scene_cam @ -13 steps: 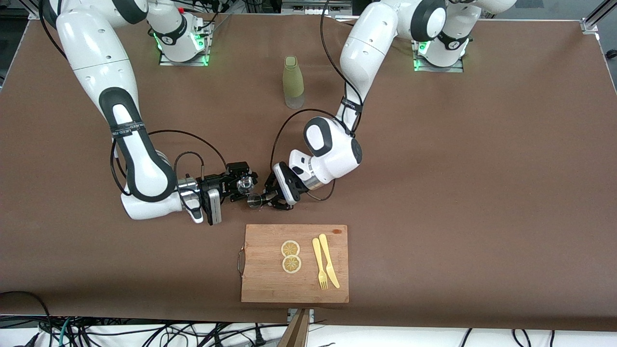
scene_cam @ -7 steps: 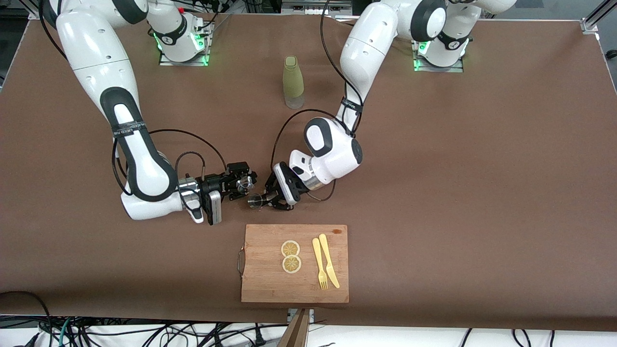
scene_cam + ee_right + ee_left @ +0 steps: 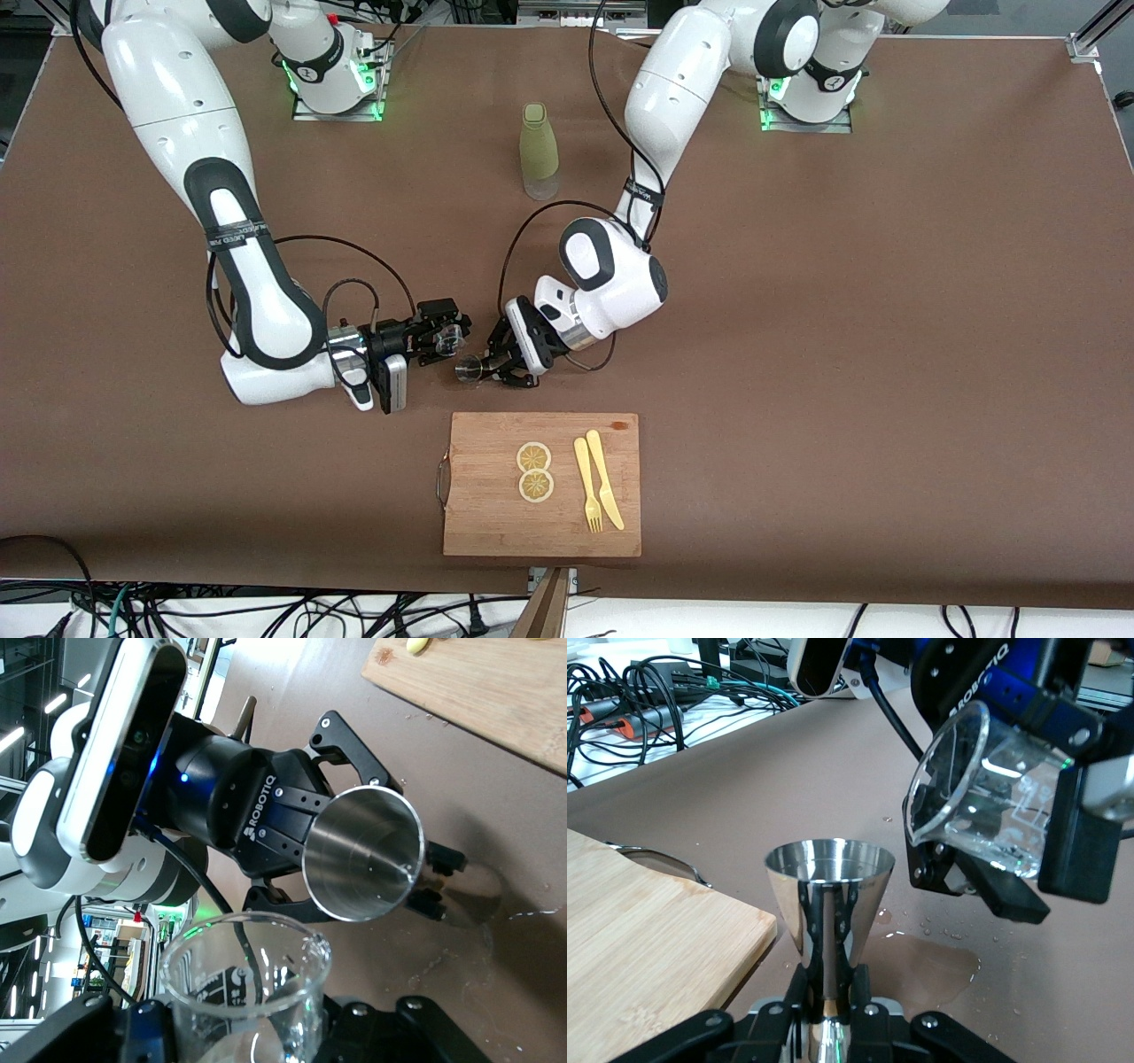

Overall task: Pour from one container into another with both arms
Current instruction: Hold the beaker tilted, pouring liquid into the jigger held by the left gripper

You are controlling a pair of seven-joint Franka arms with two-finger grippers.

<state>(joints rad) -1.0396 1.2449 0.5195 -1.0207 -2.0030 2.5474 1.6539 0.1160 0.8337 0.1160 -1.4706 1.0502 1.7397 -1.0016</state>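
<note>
My right gripper (image 3: 440,338) is shut on a clear glass beaker (image 3: 451,336), which it holds tipped on its side over the brown table. The beaker's (image 3: 983,802) lip leans toward a steel jigger (image 3: 828,895) and stands just above and beside its rim. My left gripper (image 3: 498,363) is shut on the jigger's (image 3: 469,368) narrow waist and keeps it upright. In the right wrist view the beaker's (image 3: 244,988) rim fills the foreground and the jigger's (image 3: 363,864) open mouth faces it. A wet patch (image 3: 935,961) with droplets lies on the table under the beaker.
A wooden cutting board (image 3: 496,514) lies nearer the front camera than the grippers, with two lemon slices (image 3: 534,458), a yellow fork (image 3: 585,486) and a yellow knife (image 3: 605,478) on it. A green bottle (image 3: 539,149) stands upright between the two arm bases.
Both arms have shifted only slightly. The beaker and the jigger stay close together in the same grips.
</note>
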